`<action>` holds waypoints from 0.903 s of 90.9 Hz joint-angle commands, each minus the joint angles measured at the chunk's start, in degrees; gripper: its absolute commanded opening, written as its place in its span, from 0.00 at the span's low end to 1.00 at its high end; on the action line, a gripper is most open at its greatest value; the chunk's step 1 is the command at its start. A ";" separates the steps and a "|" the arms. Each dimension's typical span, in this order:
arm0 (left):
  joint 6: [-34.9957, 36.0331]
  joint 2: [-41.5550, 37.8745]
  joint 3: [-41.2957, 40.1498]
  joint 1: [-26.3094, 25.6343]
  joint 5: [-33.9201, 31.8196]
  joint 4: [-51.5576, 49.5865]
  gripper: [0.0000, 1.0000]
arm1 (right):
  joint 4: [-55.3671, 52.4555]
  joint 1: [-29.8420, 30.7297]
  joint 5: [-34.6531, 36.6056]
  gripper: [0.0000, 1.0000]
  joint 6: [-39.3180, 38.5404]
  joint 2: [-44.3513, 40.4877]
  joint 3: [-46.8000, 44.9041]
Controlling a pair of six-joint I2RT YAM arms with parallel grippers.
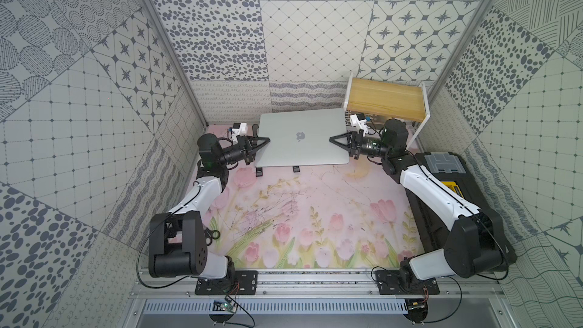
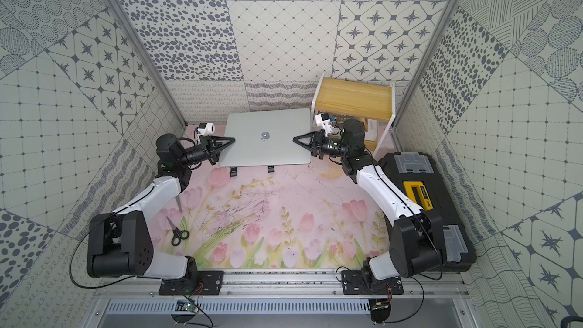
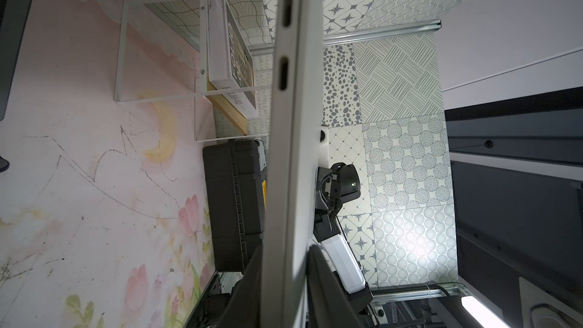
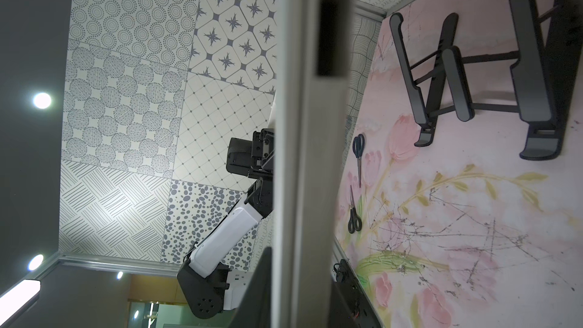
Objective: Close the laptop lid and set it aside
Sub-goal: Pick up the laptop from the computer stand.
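Laptop (image 1: 303,153) sits at 12 o'clock over the floral mat (image 1: 299,216), with the laptop lid (image 2: 252,149) fully down and the pale logo facing up. Left gripper (image 1: 267,139) is clamped on its 9 o'clock side edge and right gripper (image 1: 331,139) on the 3 o'clock edge, tips pointing at each other across the shell. Left wrist view: the thin edge with two slot ports runs between the dark fingers (image 3: 249,295), pinched from both faces. Right wrist view shows the same on the opposite edge. It also shows the black folding stand (image 4: 441,89) on the mat, apart from the laptop, so the machine is held in the air above it. In both top views only the stand's two front feet poke out at the laptop's 6 o'clock edge. Wooden-topped white shelf (image 1: 385,99) at 1 o'clock, just beside the laptop's corner. Black toolbox (image 2: 419,184) at 3 o'clock. Black scissors (image 2: 178,235) at 8 o'clock near the left arm.
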 commanded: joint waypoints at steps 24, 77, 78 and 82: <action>7.26 -0.34 4.49 -1.39 0.55 -9.03 0.13 | -1.10 -1.43 3.09 0.45 -6.63 -4.77 2.86; 11.59 2.25 13.87 -7.62 -3.13 -17.18 0.13 | -10.18 -5.92 2.70 0.27 -9.39 -10.88 4.65; 11.79 2.23 14.18 -7.82 -3.21 -17.54 0.13 | -10.25 -5.96 2.70 0.27 -9.38 -11.00 4.71; 12.59 2.45 15.15 -8.60 -3.62 -18.88 0.14 | -10.42 -6.24 2.71 0.25 -9.37 -11.45 4.96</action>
